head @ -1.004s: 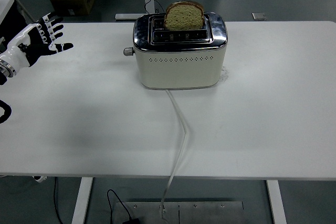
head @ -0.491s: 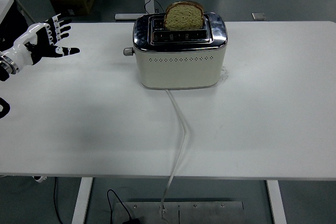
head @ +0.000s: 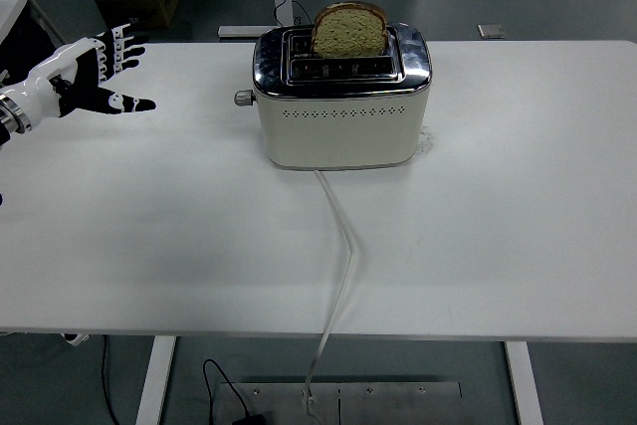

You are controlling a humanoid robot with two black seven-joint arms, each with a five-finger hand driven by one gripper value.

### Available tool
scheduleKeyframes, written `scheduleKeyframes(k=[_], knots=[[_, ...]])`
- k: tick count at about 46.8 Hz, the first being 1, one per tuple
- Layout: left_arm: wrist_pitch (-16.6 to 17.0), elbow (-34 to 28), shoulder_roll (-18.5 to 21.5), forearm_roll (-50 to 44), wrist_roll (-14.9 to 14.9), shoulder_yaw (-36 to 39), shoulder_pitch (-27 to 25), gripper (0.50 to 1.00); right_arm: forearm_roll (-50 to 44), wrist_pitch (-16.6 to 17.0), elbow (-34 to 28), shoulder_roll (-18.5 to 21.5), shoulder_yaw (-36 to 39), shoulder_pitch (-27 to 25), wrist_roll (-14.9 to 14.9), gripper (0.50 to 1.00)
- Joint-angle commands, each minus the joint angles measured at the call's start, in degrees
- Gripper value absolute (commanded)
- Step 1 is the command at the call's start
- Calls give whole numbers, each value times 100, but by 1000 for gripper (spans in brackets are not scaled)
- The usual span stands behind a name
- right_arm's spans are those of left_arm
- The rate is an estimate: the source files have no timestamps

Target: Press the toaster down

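Head view: left hand (head: 88, 75) at far left over the table (head: 518, 196), fingers spread, holding nothing, well apart from the toaster (head: 340, 99). Toaster sits centre-rear, cream body, chrome top, looks rigid and fairly heavy, unlikely to slide under a downward push. Small lever knob (head: 240, 99) sticks out of its left end; that's the contact point, press from above. Bread slice (head: 349, 29) stands high in the rear slot, not yet lowered. Cord (head: 343, 246) runs to the near edge. Right hand absent.
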Motion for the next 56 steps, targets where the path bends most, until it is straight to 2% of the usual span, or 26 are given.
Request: scheduleKeyframes(k=[1,14,21,56], knots=[[9,-107,-10,278,-3,1,-2,1000,0,0,0,0,0,-7,0,998],[26,-503,8,1121,6,1,6,1000,0,0,0,0,0,-7,0,998],[263,-529,16,1781,6,9,33,1000,0,0,0,0,0,2,0,998],[307,-775,25,2423,6,247,15,1000,0,0,0,0,0,-7,0,998]])
